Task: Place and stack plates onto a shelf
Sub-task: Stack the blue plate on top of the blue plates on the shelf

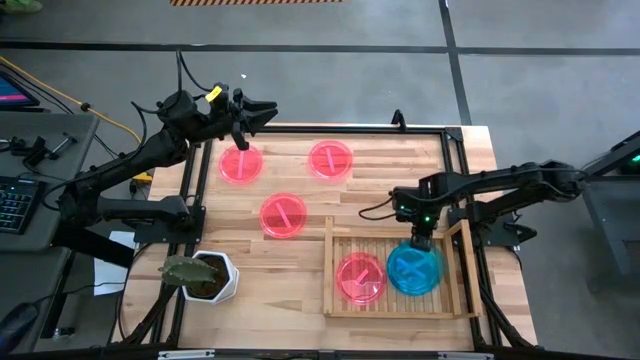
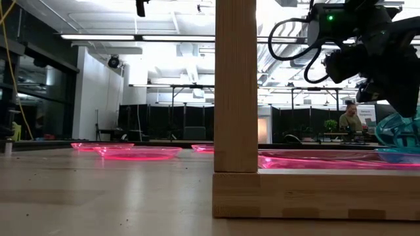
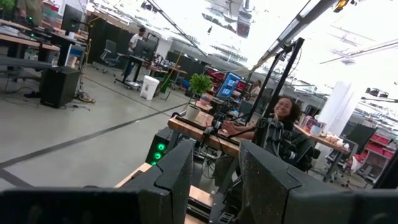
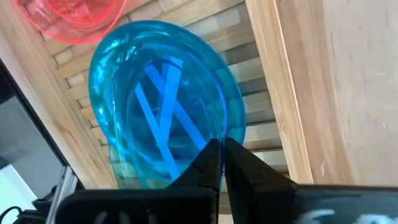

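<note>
Right wrist view, right hand [image 4: 222,163] clamped on one tilted blue plate [image 4: 165,102], over shelf [image 4: 273,81] slats

Three plates [image 1: 283,215] on the table [image 1: 400,170], others in shelf [image 1: 336,300]

Table [image 1: 400,170]: light butcher-block wood top with a dark frame along its edges.
Loose pink plates: three lie flat on the bare wood, well apart — one [image 1: 241,163] near the far left corner, one [image 1: 330,159] at far centre, one [image 1: 284,215] nearer the middle.
Plant pot [image 1: 213,277]: white, hexagonal, stands at the near left corner with a drooping leaf.
Shelf [image 1: 345,240]: slatted light-wood rack with a raised rim, resting flat at the near right.
Shelf contents: one pink plate [image 1: 360,278] on the left half; one blue plate just beside it on the right.
</note>
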`<action>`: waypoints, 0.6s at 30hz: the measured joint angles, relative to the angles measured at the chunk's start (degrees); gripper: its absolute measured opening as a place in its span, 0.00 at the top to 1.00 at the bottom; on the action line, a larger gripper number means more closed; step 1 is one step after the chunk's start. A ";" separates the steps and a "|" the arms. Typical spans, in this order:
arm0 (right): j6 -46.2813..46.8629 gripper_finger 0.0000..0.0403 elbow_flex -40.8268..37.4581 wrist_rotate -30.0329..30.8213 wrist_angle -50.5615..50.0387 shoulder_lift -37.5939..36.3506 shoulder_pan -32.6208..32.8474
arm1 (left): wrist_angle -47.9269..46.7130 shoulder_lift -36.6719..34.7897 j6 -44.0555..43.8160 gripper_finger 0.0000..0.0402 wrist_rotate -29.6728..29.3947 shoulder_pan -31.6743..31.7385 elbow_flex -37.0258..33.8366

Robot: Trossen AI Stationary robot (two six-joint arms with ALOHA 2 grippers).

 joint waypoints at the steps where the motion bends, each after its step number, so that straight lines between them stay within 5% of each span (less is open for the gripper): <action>1: 0.15 1.00 0.00 -0.11 -0.02 0.00 0.00 | 0.00 0.00 0.00 0.70 0.00 0.00 0.00; 18: 4.83 1.00 0.00 -0.51 -0.10 0.00 0.09 | -0.13 0.00 0.07 0.70 -0.02 0.00 0.00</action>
